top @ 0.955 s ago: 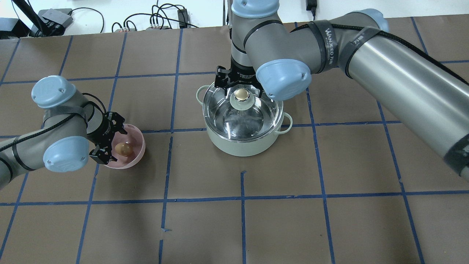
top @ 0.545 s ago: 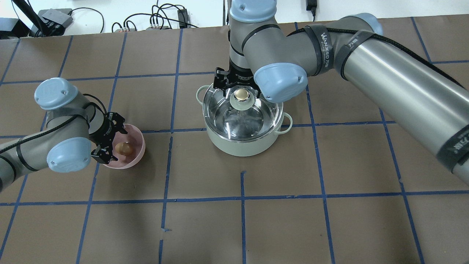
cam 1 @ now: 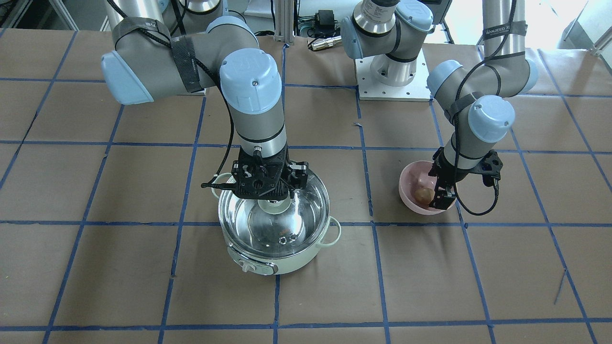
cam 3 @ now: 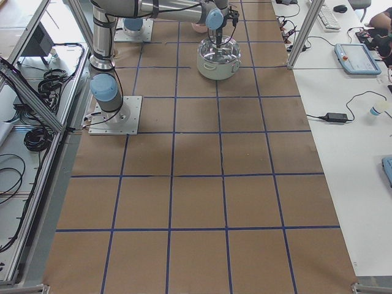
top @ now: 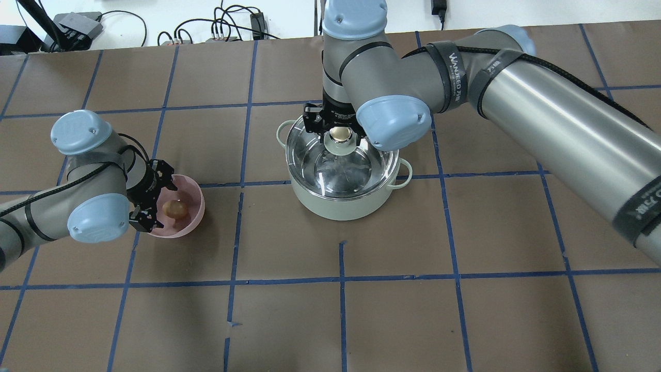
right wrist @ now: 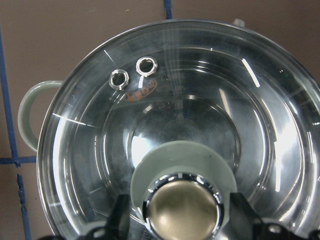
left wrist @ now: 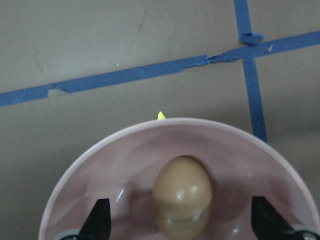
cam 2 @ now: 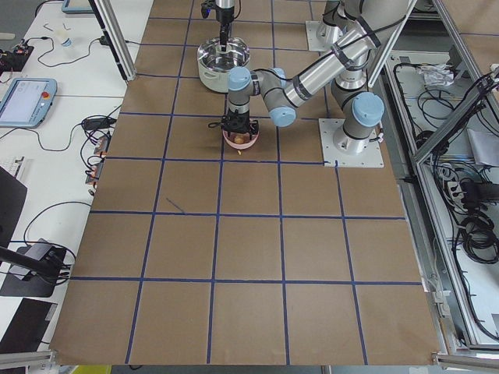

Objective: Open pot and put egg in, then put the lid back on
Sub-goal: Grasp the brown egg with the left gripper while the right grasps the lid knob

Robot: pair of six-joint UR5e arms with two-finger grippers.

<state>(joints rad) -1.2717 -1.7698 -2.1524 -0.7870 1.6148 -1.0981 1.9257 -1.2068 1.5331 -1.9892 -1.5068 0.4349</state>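
The mint-green pot [top: 335,206] stands at the table's middle with the glass lid [top: 361,165] on it. My right gripper [top: 340,133] is open; its fingers flank the lid's beige-gold knob [right wrist: 182,212] without clamping it, as the right wrist view shows. The pot [cam 1: 267,263] and lid [cam 1: 291,224] also show in the front view, under the right gripper [cam 1: 270,201]. The light-brown egg [top: 174,208] lies in a pink bowl [top: 193,217]. My left gripper [top: 164,202] is open and reaches into the bowl, a finger on either side of the egg [left wrist: 181,192].
The pink bowl [cam 1: 406,184] sits about two tile widths from the pot on my left. Cables and power boxes [top: 222,28] lie beyond the far table edge. The arms' base plate [cam 1: 392,76] is at the table's rear. Blue tape lines cross the brown tabletop.
My right gripper has barely moved; its fingers still straddle the knob and have just begun to close. The left gripper has sunk slightly in the bowl around the egg. Pot, lid and egg have not moved.
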